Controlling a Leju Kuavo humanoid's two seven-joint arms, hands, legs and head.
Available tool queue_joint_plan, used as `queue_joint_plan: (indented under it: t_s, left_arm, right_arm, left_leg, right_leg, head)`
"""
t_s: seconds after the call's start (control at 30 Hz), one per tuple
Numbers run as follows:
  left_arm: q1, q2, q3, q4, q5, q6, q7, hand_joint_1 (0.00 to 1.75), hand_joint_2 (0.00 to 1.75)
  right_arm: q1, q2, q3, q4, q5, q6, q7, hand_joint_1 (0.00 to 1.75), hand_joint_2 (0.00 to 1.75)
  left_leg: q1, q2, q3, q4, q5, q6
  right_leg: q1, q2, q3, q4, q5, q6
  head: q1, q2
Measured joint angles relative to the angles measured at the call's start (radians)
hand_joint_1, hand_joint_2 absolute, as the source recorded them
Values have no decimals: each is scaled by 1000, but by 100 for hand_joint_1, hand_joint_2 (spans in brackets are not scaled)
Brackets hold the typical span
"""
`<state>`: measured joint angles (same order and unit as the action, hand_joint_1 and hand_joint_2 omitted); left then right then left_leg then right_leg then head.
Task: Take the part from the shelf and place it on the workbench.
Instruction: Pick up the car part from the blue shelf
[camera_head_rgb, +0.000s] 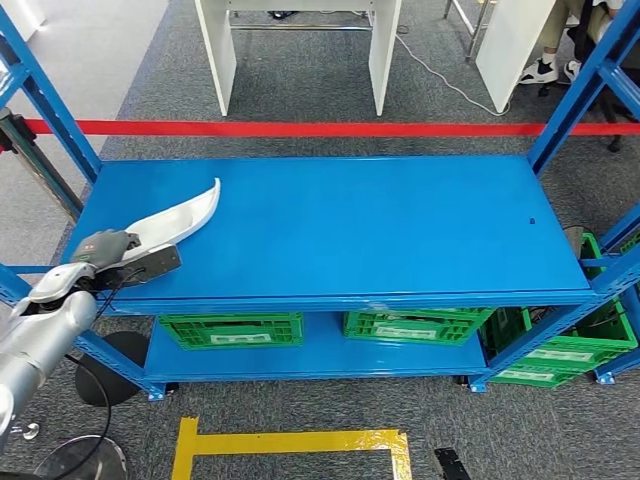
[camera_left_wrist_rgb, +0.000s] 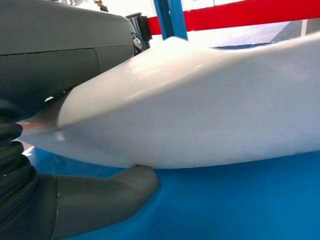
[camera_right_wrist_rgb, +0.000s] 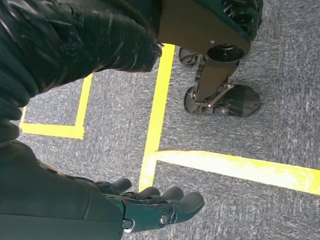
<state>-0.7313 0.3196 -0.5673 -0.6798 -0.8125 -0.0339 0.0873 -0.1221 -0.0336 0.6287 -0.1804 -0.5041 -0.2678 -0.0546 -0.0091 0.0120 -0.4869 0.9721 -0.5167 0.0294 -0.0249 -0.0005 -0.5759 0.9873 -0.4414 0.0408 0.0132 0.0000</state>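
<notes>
Nearest, yellow tape lines (camera_head_rgb: 290, 441) on the grey carpet in front of the shelf. Right hand (camera_right_wrist_rgb: 158, 207) hangs over that carpet, fingers apart and holding nothing. Left arm comes in low at the shelf's front left corner; left hand (camera_head_rgb: 106, 248) grips the near end of the white part (camera_head_rgb: 177, 217), thumb (camera_left_wrist_rgb: 105, 197) under it and fingers over it in the left wrist view. The part is long, curved and tapering; it lies over the blue top shelf (camera_head_rgb: 362, 225) by the left edge, its tip pointing toward the back. Whether it rests on the surface or is just above it, cannot tell. Green crates (camera_head_rgb: 230, 329) sit on the lower shelf. Beyond the back edge, a red tape line (camera_head_rgb: 317, 129), then white furniture legs (camera_head_rgb: 219, 55).
</notes>
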Motion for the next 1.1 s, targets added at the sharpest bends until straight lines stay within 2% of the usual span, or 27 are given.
queue_joint_plan:
  t_s: [0.27, 0.47, 0.57, 0.67, 0.73, 0.8, 0.83, 0.9, 0.93, 0.97, 1.0, 1.03, 1.1]
  left_arm:
    - [20, -9, 32, -17, 59, -14, -37, 175, 175]
    - [108, -5, 79, -152, 134, -9, -59, 175, 175]
    - [216, 15, 110, -320, 164, 12, -43, 175, 175]
    - [370, 50, 168, -540, 179, 61, -23, 175, 175]
    - [473, 73, 220, -680, 184, 99, -21, 175, 175]
    - [561, 87, 277, -799, 185, 133, -25, 175, 175]
    - [598, 91, 304, -849, 184, 148, -29, 175, 175]
    - [680, 93, 358, -940, 176, 173, -39, 175, 175]
    - [721, 93, 386, -983, 169, 184, -45, 175, 175]
    - [760, 91, 412, -1021, 162, 194, -50, 175, 175]
    - [792, 89, 435, -1055, 156, 202, -54, 175, 175]
    - [817, 87, 455, -1083, 150, 209, -56, 175, 175]
    - [856, 81, 490, -1132, 131, 223, -58, 175, 175]
  right_arm:
    - [0, 0, -1, 0, 3, 0, -4, 0, 175]
    - [6, 0, -8, 0, -6, -3, -29, 0, 175]
    - [17, 0, -21, 0, -15, -5, -56, 0, 175]
    - [32, 0, -31, 1, -23, -10, -84, 0, 175]
    - [41, 0, -36, 1, -28, -14, -95, 0, 175]
    - [49, 0, -44, 3, -35, -17, -102, 0, 175]
    - [52, 0, -48, 5, -39, -17, -105, 0, 175]
    - [57, 1, -54, 7, -45, -16, -110, 0, 175]
    - [60, 2, -56, 7, -49, -15, -112, 0, 175]
    - [64, 4, -59, 8, -52, -14, -114, 0, 175]
    - [68, 5, -61, 9, -54, -14, -114, 0, 175]
    - [70, 6, -63, 10, -55, -14, -114, 0, 175]
    - [72, 7, -67, 12, -55, -15, -107, 0, 175]
  left_leg:
    - [0, 0, 0, 0, 0, 0]
    - [-4, 0, 0, 1, 0, 0]
    - [-7, 1, 0, 2, -1, 2]
    - [-10, 3, -2, 6, -4, 7]
    - [-10, 4, -4, 7, -2, 13]
    - [-6, 8, -4, 2, 8, 24]
    - [-4, 9, -5, -1, 13, 28]
    - [-7, 11, -11, 1, 16, 33]
    - [-10, 13, -14, 4, 17, 33]
    - [-13, 14, -17, 7, 17, 34]
    - [-16, 14, -20, 10, 17, 34]
    - [-18, 13, -22, 14, 16, 34]
    - [-23, 11, -26, 19, 16, 33]
  right_leg:
    - [0, 0, 0, 0, 0, 0]
    - [-4, 0, 0, 0, 1, 1]
    - [-6, 2, 0, -1, 2, 3]
    - [-9, 4, -1, -1, 3, 5]
    - [-10, 5, -1, -2, 6, 11]
    - [-8, 3, -13, 18, -18, 15]
    - [-7, 1, -28, 55, -49, 13]
    - [-3, -1, -77, 188, -130, 6]
    - [-1, -1, -99, 256, -158, 2]
    - [2, -1, -110, 298, -168, -2]
    - [6, -1, -102, 299, -158, -8]
    - [11, -1, -77, 262, -131, -16]
    - [21, -1, 0, 130, -79, -39]
  head:
    - [0, 0]
    - [0, 0]
    - [0, 0]
    - [0, 0]
    - [0, 0]
    - [1, 0]
    - [2, 0]
    - [5, 0]
    - [5, 0]
    - [5, 0]
    - [5, 0]
    - [5, 0]
    - [4, 0]
